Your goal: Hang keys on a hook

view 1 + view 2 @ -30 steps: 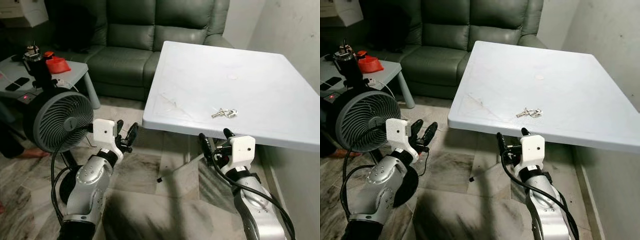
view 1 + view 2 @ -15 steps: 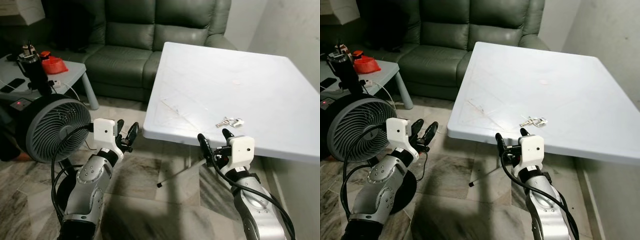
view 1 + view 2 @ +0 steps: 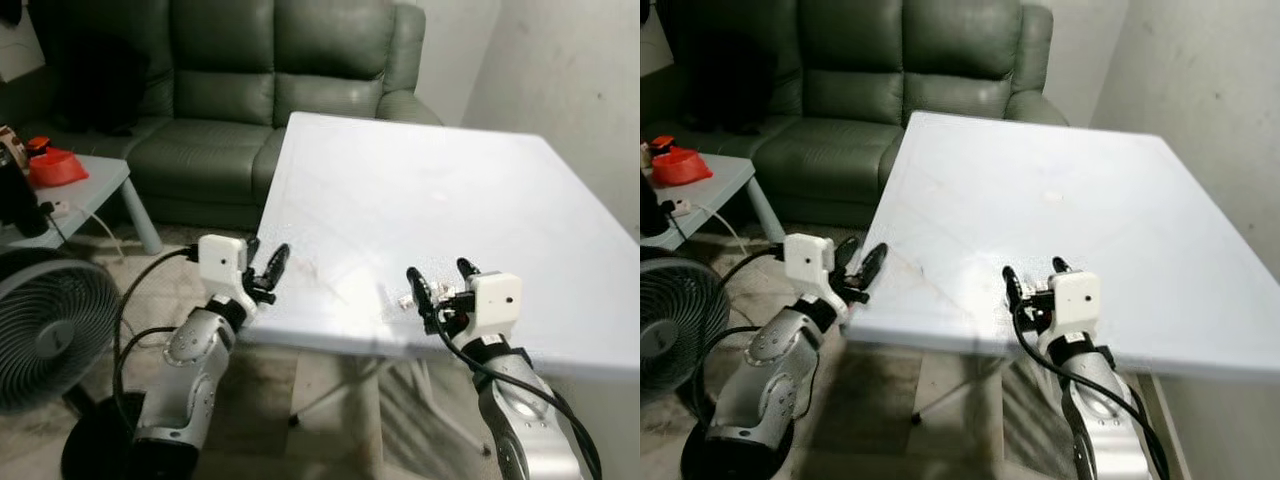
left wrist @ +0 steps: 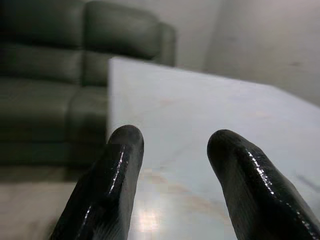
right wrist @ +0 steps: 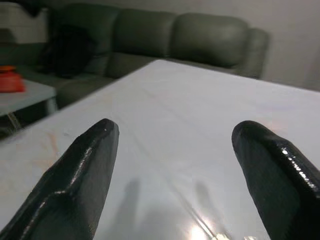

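Ahead, white table fronts green sofa; both jaws spread.

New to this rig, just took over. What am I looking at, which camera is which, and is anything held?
It is a humanoid robot with two silver arms. The two wide pictures come from its head, looking down; the two close ones look along each wrist's black fingers. The left gripper and right gripper are both open and hold nothing. On the white table lie the keys, beside the right gripper. A green sofa stands behind.
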Controlling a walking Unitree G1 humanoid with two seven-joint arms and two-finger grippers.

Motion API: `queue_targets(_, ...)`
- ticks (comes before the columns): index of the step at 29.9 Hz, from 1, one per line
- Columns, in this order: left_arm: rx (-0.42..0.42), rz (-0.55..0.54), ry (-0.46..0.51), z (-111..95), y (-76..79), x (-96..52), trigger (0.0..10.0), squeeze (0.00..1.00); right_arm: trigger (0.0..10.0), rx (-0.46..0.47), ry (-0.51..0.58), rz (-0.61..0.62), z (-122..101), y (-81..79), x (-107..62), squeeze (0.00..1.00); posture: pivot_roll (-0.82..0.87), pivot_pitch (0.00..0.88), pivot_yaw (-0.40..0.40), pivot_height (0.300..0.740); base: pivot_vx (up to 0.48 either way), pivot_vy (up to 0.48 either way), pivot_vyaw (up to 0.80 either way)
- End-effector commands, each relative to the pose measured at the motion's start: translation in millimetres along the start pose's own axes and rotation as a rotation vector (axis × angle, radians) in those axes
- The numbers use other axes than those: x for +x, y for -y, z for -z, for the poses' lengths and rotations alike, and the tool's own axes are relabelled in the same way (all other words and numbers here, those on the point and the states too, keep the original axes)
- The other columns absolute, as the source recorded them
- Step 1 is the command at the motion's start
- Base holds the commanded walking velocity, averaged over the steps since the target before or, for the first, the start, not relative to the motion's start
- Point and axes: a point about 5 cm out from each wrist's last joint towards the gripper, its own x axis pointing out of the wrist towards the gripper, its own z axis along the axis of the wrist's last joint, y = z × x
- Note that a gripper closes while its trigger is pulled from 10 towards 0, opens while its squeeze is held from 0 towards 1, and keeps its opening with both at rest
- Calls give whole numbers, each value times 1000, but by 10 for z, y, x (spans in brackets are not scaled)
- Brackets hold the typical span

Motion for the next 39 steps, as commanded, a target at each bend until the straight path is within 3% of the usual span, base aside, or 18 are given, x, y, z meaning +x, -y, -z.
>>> queue_targets(1,6,20,38,-61,84,39,10000,0,10000,-24,8,11,-33,72,-25,0,-103,16,-55,724,0,0,0)
queue_targets(14,36,2,99,-100,50,-43,10000,0,10000,-94,-11,-55,-35,61,-6,0,-92,34,-72,724,0,0,0)
queue_targets(27,12,10,126,-103,108,-173,10000,0,10000,-168,-65,-166,-28,119,22,0,-59,81,-127,724,0,0,0)
queue_targets(34,8,44,99,-31,291,-307,10000,0,10000,-115,-118,-126,19,79,93,0,-43,127,-152,724,0,0,0)
queue_targets(35,8,61,91,-20,335,-324,10000,0,9098,-96,-121,-119,26,64,99,0,-39,135,-154,724,0,0,0)
queue_targets(36,8,61,91,-20,335,-324,10000,0,9098,-96,-121,-119,26,64,99,0,-39,135,-154,724,0,0,0)
queue_targets(37,20,80,86,-19,375,-338,10000,0,7961,-88,-118,-128,22,49,91,0,-39,142,-154,724,0,0,0)
queue_targets(39,22,112,75,-5,449,-362,10000,0,8392,-67,-127,-129,41,24,76,0,-39,150,-152,724,0,0,0)
